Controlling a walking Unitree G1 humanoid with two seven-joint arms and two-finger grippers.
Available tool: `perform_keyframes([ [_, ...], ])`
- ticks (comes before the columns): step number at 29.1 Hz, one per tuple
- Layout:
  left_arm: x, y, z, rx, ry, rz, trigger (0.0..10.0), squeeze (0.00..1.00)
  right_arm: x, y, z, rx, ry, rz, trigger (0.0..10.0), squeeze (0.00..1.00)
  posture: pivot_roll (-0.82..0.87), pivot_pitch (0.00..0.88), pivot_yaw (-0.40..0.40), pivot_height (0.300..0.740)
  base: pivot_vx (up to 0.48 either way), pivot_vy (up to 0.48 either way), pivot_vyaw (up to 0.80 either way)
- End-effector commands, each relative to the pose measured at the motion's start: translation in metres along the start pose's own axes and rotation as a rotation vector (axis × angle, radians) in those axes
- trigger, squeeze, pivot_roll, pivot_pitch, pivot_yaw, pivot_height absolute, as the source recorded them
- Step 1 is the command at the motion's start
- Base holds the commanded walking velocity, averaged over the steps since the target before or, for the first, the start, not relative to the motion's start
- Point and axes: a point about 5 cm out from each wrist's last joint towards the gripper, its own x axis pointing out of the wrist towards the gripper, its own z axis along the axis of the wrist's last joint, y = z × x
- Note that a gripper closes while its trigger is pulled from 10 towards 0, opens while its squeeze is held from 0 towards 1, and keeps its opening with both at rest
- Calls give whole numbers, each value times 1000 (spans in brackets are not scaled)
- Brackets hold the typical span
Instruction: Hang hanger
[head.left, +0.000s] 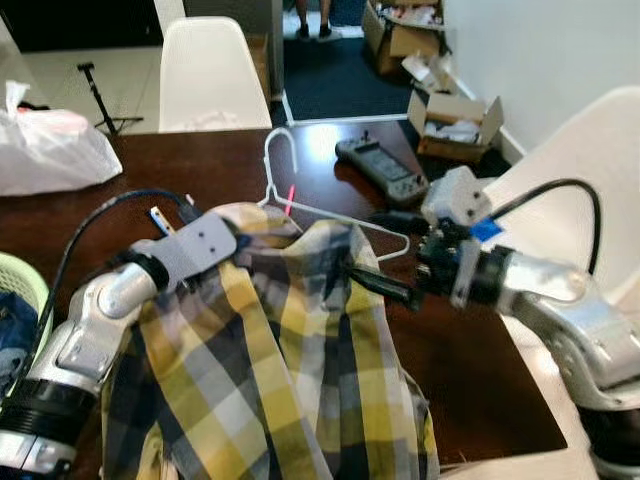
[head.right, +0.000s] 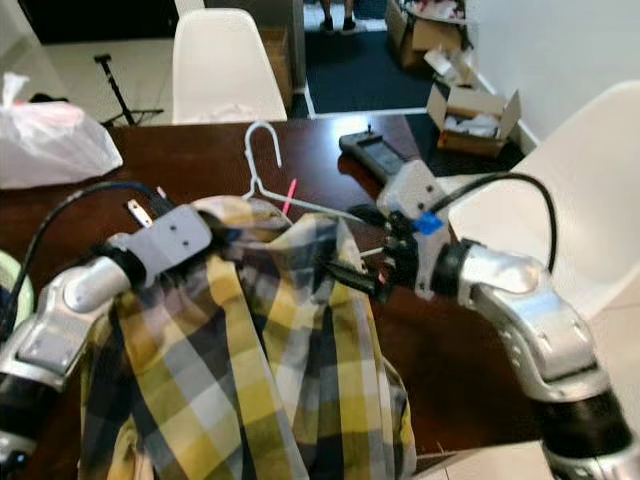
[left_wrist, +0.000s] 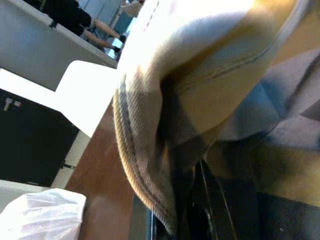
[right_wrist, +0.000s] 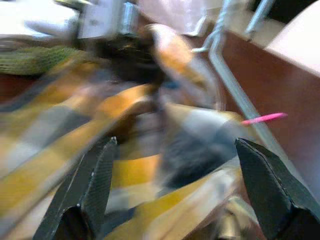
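The white hanger (head.left: 300, 195) is threaded into the collar of a yellow plaid shirt (head.left: 270, 360), its hook lying out on the dark counter (head.left: 480, 380) and one wire shoulder poking free toward the right gripper (head.left: 365, 275). The left gripper (head.right: 235, 235) lifts the shirt by the collar, jaws buried in cloth and apparently clamped on it; in the right wrist view the right jaws stand wide, tips at the fabric. The risk I see is the wire slipping out of the collar if the shirt is pulled up unevenly, or the hook snagging on the handheld controller (head.left: 383, 165) just beyond it. A white plastic bag (head.left: 50, 150) sits at the far left of the counter, white chairs (head.left: 213, 75) stand around, and open cardboard boxes (head.left: 455, 125) litter the floor behind.
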Motion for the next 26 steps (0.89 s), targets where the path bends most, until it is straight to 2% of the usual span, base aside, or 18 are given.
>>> perform_keyframes([
  [1, -2, 6, -5, 13, 30, 28, 10000, 0, -10, 7, 9, 10, -36, 65, 10000, 0, -16, 177, -5, 740, 0, 0, 0],
  [2, -2, 6, -5, 13, 30, 28, 10000, 0, -10, 7, 9, 10, -36, 65, 10000, 0, -16, 177, -5, 740, 0, 0, 0],
  [3, -2, 7, -6, 13, 32, 35, 10000, 0, -18, 11, 9, 24, -27, 109, 10000, 0, -16, 177, -5, 740, 0, 0, 0],
  [8, -2, 7, -6, 13, 35, 42, 10000, 0, -23, 17, 4, 34, 20, 151, 10000, 0, -20, 177, -6, 740, 0, 0, 0],
  [9, -2, 7, -7, 11, 37, 47, 10000, 0, -26, 24, -9, 65, 120, 168, 10000, 0, -26, 174, -9, 740, 0, 0, 0],
  [10, -2, 7, -7, 11, 37, 47, 10000, 0, -26, 24, -9, 65, 120, 168, 10000, 0, -26, 174, -9, 740, 0, 0, 0],
  [12, 0, 6, -6, 5, 39, 57, 10000, 0, -25, 41, -40, 155, 332, 146, 10000, 0, -32, 175, -9, 740, 0, 0, 0],
  [14, 1, 4, -5, 0, 39, 61, 10000, 0, -26, 49, -52, 199, 413, 106, 10000, 0, -33, 175, -10, 740, 0, 0, 0],
  [22, 2, 4, -5, -15, 38, 74, 10000, 0, -30, 54, -52, 241, 450, 41, 10000, 0, -46, 175, -7, 740, 0, 0, 0],
  [26, 4, 3, -3, -21, 33, 78, 10000, 0, -25, 65, -53, 262, 463, 54, 10000, 0, -54, 178, -8, 740, 0, 0, 0],
])
